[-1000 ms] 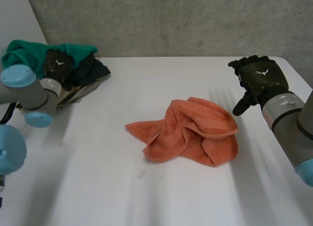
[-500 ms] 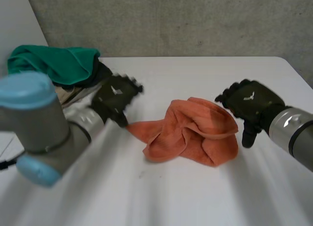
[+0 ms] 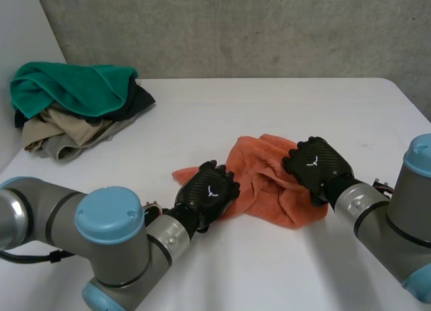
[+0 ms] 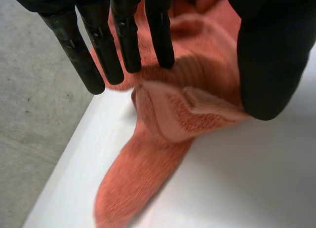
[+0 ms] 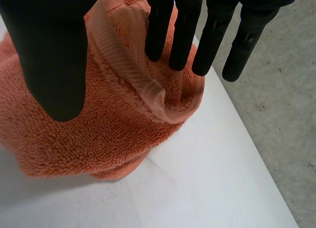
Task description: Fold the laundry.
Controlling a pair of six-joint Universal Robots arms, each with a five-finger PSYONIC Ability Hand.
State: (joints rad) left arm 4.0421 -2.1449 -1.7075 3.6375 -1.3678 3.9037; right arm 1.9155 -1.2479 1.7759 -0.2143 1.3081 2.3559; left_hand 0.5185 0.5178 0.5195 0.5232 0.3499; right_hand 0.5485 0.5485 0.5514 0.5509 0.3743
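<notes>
Left robot hand (image 3: 207, 193), right robot hand (image 3: 315, 164) lowered onto orange towel (image 3: 269, 183) edges, fingers apart

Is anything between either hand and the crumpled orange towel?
Nothing visible. The left hand is at the left edge of the crumpled orange terry towel, the right hand at its right side, both with straight fingers. The pile of green, dark and beige clothes lies apart, far left.
</notes>
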